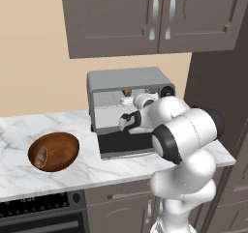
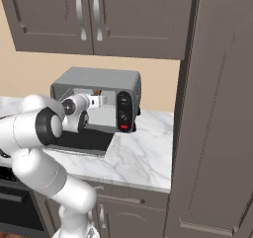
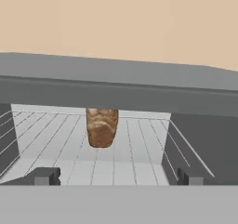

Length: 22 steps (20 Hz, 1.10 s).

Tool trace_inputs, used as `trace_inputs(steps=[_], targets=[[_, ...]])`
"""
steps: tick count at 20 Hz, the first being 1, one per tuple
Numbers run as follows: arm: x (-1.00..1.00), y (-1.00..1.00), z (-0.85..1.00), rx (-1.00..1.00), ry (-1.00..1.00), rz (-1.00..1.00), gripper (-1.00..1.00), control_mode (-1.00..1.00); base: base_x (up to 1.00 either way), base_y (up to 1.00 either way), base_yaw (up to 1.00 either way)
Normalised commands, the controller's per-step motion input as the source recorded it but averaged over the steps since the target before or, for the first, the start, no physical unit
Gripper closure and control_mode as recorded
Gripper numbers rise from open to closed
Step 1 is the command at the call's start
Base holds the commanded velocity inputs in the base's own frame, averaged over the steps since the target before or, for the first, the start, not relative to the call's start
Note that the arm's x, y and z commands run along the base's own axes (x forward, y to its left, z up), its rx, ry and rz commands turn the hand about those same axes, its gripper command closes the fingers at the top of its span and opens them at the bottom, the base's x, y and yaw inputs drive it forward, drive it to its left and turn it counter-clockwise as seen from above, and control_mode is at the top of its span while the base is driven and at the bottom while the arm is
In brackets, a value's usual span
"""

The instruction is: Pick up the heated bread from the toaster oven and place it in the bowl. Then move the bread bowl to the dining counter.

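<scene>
Toaster oven (image 1: 128, 84) on the tabletop (image 1: 121, 164), door down. Heated bread (image 3: 102, 126) on its rack (long axis pointing away), at 12 o'clock from the pincer (image 3: 116, 176), whose 2 fingers (image 3: 44, 175) stand spread, holding nothing.

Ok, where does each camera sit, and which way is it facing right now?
Left base view: behind the arm's left, facing the oven, bowl and counter; arm at lower right.
Right base view: behind its right, facing the oven's knob side; arm at lower left.
Hand view: on the hand, looking into the oven at the bread; open pincer tips below.
All share oven and bread.
</scene>
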Motion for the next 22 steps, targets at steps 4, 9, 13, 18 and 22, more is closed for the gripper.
trace_inputs(steps=[4,9,13,18,22], targets=[[0.32,0.0,-0.31,-0.07,0.0,0.0,-1.0,-1.0,0.0,0.0,0.0],[0.43,0.0,-0.35,-0.07,0.01,0.0,-1.0,-1.0,0.0,0.0,0.0],[0.39,0.0,-0.37,-0.07,0.11,0.0,-1.0,-1.0,0.0,0.0,0.0],[0.09,0.0,-0.08,-0.14,0.21,0.0,-1.0,-1.0,0.0,0.0,0.0],[-0.24,0.0,-0.13,-0.14,0.33,0.0,-1.0,-1.0,0.0,0.0,0.0]])
